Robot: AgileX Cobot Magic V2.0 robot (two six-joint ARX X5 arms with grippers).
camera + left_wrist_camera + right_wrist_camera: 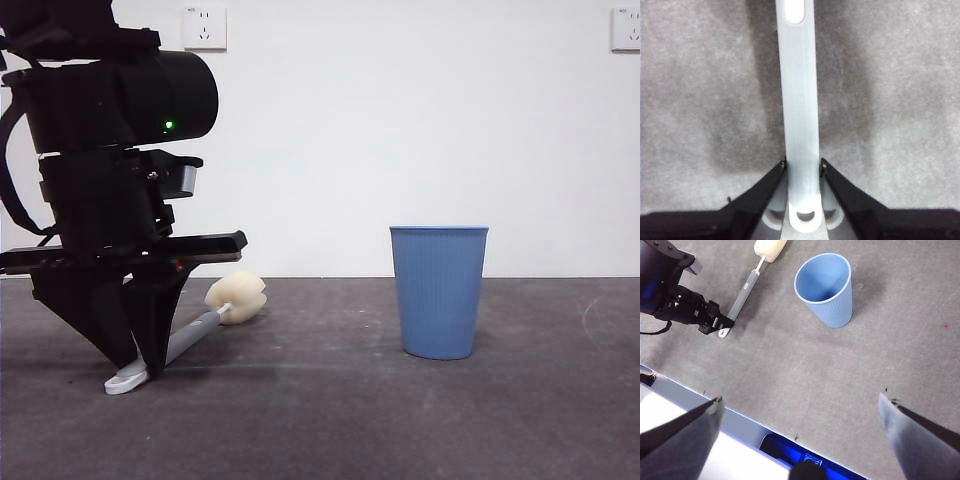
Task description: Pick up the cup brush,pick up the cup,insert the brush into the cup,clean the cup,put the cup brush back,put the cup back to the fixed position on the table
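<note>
The left gripper (pixel 140 365) was clamped on the cup brush (pixel 195 335) handle near its looped end on the table (pixel 330 420), long axis running toward the sponge head, while the cup (pixel 438 291) stood well apart and the right gripper (pixel 800 410) hung open.

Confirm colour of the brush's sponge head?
Cream-yellow sponge head; clearest in the front view.
</note>
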